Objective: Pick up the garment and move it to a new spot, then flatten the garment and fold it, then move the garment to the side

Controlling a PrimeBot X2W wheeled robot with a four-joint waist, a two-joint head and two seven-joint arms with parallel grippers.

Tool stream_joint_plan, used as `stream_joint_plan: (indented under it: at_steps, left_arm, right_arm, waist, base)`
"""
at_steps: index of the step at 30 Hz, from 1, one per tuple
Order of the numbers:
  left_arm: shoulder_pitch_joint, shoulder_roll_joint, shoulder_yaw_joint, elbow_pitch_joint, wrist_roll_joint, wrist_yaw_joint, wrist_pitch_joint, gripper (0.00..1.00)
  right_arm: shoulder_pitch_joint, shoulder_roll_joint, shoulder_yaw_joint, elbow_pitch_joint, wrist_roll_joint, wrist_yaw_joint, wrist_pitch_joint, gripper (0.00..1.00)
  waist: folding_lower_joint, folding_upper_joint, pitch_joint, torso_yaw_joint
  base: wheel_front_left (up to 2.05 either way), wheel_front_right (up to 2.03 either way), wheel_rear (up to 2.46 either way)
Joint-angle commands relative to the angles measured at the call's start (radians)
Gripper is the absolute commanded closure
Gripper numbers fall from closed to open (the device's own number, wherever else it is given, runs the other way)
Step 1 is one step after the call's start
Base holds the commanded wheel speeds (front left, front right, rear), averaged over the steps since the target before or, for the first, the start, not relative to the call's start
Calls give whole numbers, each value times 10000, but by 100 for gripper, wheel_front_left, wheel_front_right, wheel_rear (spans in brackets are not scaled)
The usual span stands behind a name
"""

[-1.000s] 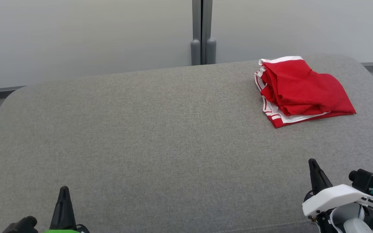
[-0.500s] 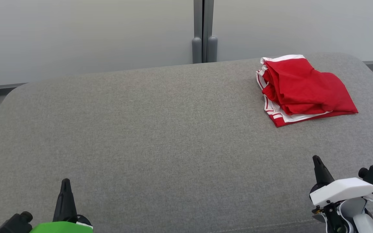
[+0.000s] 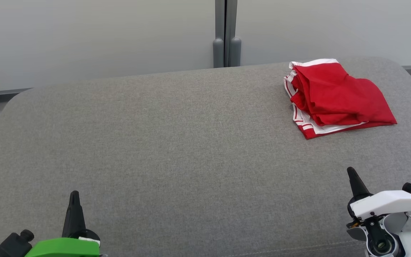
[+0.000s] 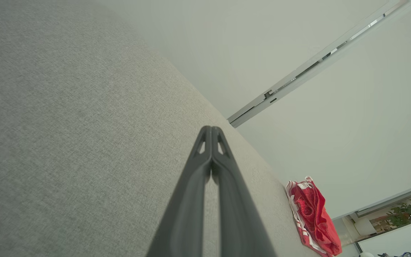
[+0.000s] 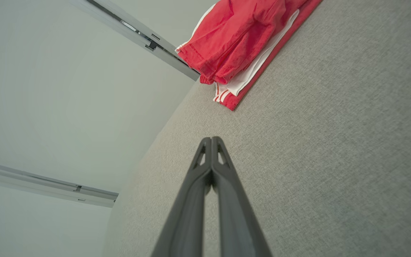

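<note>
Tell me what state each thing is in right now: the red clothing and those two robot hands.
Garment: folded, lying on the grey cushion at its far right, nothing touching it.
Left gripper: fingers shut, holding nothing, at the near edge.
Right gripper: fingers shut, holding nothing, short of the garment.

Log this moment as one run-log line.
garment: folded, far right on grey cushion | left claw: shut, empty | right claw: shut, empty
</note>
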Motion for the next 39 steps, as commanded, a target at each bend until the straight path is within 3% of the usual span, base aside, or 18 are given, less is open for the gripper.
stream_joint_plan:
  at_steps: [1, 39]
  left_arm:
    - [-322, 7, 2, -103, -420, -71, 38, 100]
    - [-901, -132, -238, -65, -4176, -294, 452, 100]
  right_arm:
    - [-314, -16, -121, -74, 388, 0, 153, 100]
    - [-812, 137, -1053, 91, 3880, 1, 1699, 100]
  waist:
    - [0, 0, 14, 9]
    - [0, 0, 253, 148]
  base:
    - [0, 0, 0]
    - [0, 0, 0]
